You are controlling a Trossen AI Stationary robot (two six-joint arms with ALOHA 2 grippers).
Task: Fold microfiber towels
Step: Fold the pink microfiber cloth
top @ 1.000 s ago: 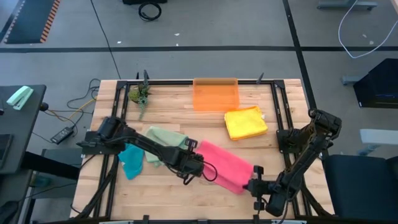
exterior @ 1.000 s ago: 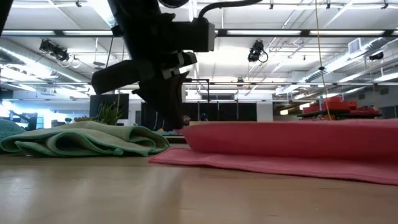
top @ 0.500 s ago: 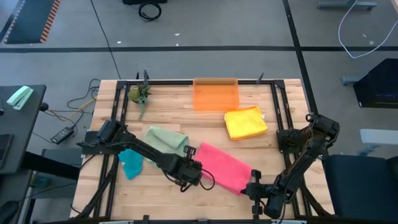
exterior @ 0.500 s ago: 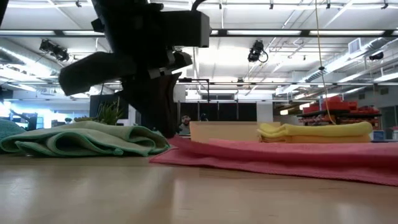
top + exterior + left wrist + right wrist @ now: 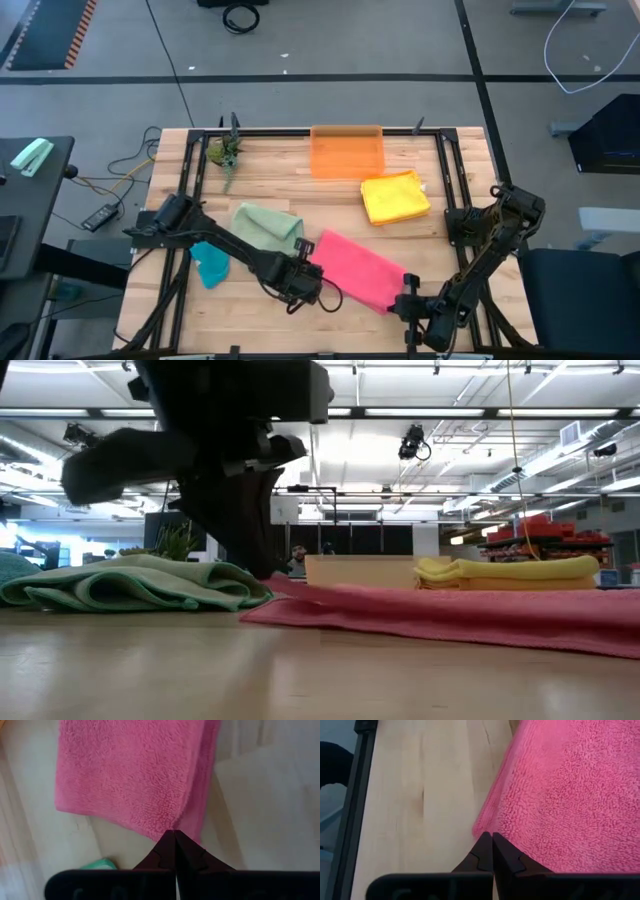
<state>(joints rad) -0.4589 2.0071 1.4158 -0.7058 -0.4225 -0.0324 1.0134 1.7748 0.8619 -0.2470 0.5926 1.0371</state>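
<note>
A pink towel [image 5: 355, 265] lies folded double on the wooden table near its front edge, flat in the low view [image 5: 450, 615]. My left gripper [image 5: 312, 268] is shut at the towel's left near corner. My right gripper [image 5: 398, 296] is shut at its right near corner. Each wrist view shows dark fingertips closed to a point at a pink corner, the left [image 5: 173, 832] and the right [image 5: 491, 835]. A sage green towel [image 5: 268, 225] lies crumpled to the left, a teal towel [image 5: 210, 262] beyond it. A folded yellow towel [image 5: 395, 197] lies at the back right. My left gripper pinches the folded towel's corner [image 5: 175, 822] at its fingertips, slanting down from the table's left; two layers show at that corner. The towel lies flat on the table. My right gripper pinches the other near corner [image 5: 487, 826] at its fingertips, slanting down from the near right. The cloth there rests on the wood.
A translucent orange bin [image 5: 347, 152] stands at the table's far edge, and a small green plant [image 5: 225, 152] at the far left. Black rails [image 5: 452, 180] run along the table's sides. Bare wood lies in front of the pink towel.
Both grippers have come down. The pink towel's raised upper layer, which hid the yellow towel in the low view, has sunk onto the lower layer and now lies flat. My left gripper has shifted slightly toward the near edge. Both stayed shut.
</note>
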